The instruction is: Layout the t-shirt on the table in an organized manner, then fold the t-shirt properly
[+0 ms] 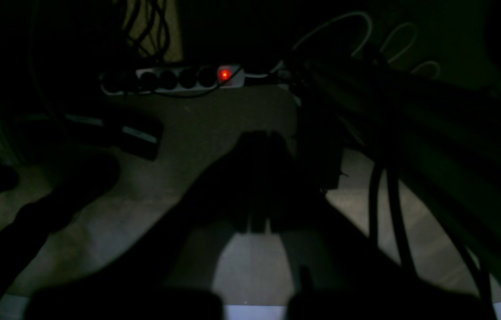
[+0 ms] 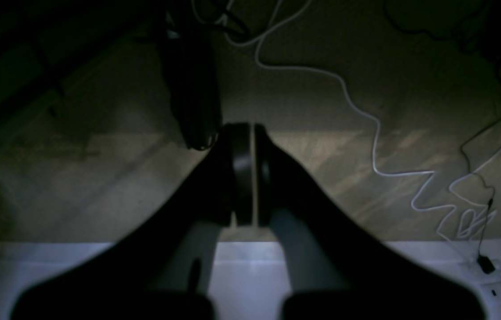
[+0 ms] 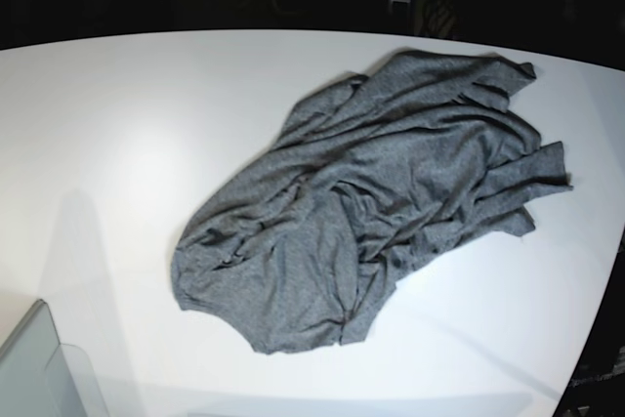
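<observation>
So, the t-shirt [image 3: 371, 197] lies crumpled on the table [image 3: 117, 144], untouched. My left gripper [image 1: 259, 186] and right gripper [image 2: 252, 173] both have fingers pressed together, holding nothing.

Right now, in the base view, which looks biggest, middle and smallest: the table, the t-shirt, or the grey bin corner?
1. The table: it fills most of the view.
2. The t-shirt: crumpled, it covers much of the table's right half.
3. The bin corner: only a small piece shows at the lower left edge, so its true size can't be told.
</observation>
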Tool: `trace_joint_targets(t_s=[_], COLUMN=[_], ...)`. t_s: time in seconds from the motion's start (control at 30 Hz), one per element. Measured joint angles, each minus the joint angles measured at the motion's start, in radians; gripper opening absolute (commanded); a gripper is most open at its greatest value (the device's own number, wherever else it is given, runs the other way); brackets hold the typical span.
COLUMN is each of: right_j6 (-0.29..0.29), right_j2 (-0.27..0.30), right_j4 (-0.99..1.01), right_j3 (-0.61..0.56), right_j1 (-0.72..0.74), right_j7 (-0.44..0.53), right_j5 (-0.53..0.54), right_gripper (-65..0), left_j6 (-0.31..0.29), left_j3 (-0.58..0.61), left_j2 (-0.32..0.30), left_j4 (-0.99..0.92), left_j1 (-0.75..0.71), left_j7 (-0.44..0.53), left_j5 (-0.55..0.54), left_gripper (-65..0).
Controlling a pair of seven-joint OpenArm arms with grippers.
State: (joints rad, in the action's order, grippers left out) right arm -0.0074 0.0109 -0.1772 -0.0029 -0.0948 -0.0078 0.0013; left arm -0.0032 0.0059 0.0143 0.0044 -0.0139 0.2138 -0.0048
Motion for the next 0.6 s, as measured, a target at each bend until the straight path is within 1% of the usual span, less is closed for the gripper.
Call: trace_joint_targets(t_s=[0.07, 0.1, 0.2, 0.23, 0.43, 0.6], right_j6=[0.0, 0.0, 0.0, 0.0, 0.0, 0.002], right_j2=[0.0, 0.0, 0.0, 0.0, 0.0, 0.0], right_j4=[-0.002, -0.002, -0.002, -0.002, -0.008, -0.047], right_j3=[0.0, 0.0, -0.001, -0.003, -0.004, -0.004], right_j1=[0.0, 0.0, 0.0, 0.0, 0.003, 0.0], right_j7=[0.0, 0.0, 0.0, 0.0, 0.0, -0.003], right_j5=[0.0, 0.0, 0.0, 0.0, 0.0, 0.0], right_gripper=[-65.0, -65.0, -65.0, -65.0, -65.0, -65.0], left_j6=[0.0, 0.001, 0.0, 0.0, 0.0, 0.0], left_j3=[0.0, 0.0, 0.0, 0.0, 0.0, 0.0], left_j2=[-0.003, -0.005, -0.006, -0.006, -0.006, -0.006], left_j4=[-0.003, -0.003, -0.002, -0.002, 0.0, 0.001], left_j1=[0.0, 0.001, 0.003, 0.003, 0.003, 0.0], left_j7=[-0.004, -0.025, -0.153, -0.173, -0.177, -0.134], left_j5=[0.0, 0.0, 0.0, 0.0, 0.0, 0.0], left_gripper=[-64.6, -64.6, -64.8, -64.8, -64.8, -64.8])
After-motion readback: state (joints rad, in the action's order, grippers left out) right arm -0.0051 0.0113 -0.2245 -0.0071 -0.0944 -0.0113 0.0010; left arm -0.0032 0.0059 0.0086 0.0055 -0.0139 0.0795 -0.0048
